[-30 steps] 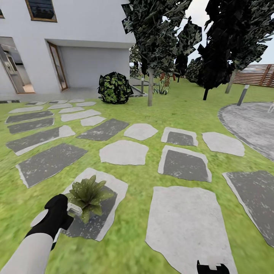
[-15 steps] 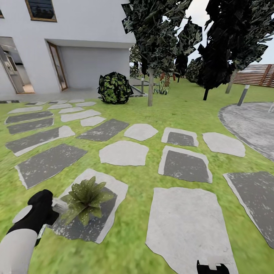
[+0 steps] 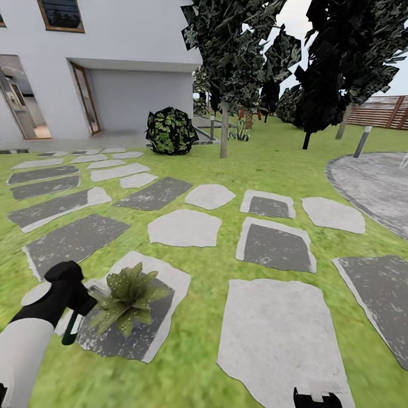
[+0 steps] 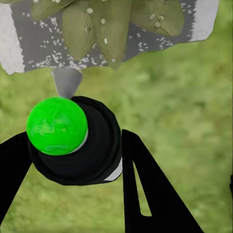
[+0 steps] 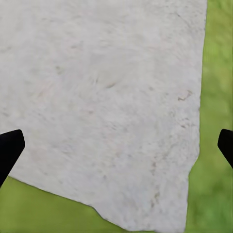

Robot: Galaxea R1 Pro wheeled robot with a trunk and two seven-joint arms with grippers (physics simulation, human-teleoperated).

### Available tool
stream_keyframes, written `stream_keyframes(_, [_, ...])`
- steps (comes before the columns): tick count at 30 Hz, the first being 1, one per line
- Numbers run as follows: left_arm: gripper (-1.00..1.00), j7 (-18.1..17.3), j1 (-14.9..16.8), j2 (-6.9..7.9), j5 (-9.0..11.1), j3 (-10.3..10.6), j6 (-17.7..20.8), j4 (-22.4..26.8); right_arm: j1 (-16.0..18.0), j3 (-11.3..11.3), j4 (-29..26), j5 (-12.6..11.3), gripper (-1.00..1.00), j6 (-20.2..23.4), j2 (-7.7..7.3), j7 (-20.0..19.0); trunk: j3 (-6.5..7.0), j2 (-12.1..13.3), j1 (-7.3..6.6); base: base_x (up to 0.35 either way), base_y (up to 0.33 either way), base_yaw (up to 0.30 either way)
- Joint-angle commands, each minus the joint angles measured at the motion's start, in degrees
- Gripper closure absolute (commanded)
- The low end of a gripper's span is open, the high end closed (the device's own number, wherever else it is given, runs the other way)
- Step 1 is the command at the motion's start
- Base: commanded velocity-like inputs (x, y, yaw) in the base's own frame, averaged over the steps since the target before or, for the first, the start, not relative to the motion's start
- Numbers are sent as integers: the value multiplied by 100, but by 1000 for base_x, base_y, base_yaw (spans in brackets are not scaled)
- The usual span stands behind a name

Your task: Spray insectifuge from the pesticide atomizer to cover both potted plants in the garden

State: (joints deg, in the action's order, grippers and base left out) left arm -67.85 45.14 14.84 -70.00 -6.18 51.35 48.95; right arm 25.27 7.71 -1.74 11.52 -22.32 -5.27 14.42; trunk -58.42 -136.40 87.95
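The left pincer (image 4: 73,160) is clamped on the pesticide atomizer (image 4: 80,145), its nozzle aimed at the potted plant (image 3: 129,293) on a stepping stone (image 3: 164,328), whose leaves carry pale droplets. The right pincer (image 3: 316,398) hangs idle over another slab, fingers apart.

Pot of the potted plant (image 3: 129,293) hidden under its leaves. Plant's upper leaves cut off by the left wrist view's edge. Right gripper (image 3: 316,398) cropped at the head view's bottom edge; fingers (image 5: 9,148) mostly out of frame in the right wrist view.
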Motion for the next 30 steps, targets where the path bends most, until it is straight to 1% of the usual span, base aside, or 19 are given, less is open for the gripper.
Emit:
stream_keyframes(1, [100,-58,8,8,-47,-6,35,7,4,47,7,60,-100,-18,0,17,-5,-2,-1,54,40,0])
stream_keyframes(5, [100,-61,18,12,-42,-6,34,9,5,47,7,60,-100,-18,0,17,-5,-2,-1,184,161,0])
stream_keyframes(10, [100,-61,21,10,-40,-3,33,9,4,47,7,54,-100,-18,0,17,-4,-2,-1,157,296,-12])
stream_keyframes(14, [100,-66,21,12,-40,2,33,9,4,47,7,52,-100,-18,-7,17,13,-2,-1,49,332,-154])
stream_keyframes(18, [100,-289,9,10,-45,7,33,9,4,47,7,52,-100,-18,-9,17,35,-2,-1,5,337,-214])
stream_keyframes(24, [100,-380,-32,17,-55,36,33,9,4,47,7,52,-100,-18,-7,17,50,-2,-1,-76,336,-98])
stream_keyframes(30, [100,-358,-69,26,-65,38,20,1,6,47,7,52,-100,-18,-2,19,51,-2,-1,-216,282,-4])
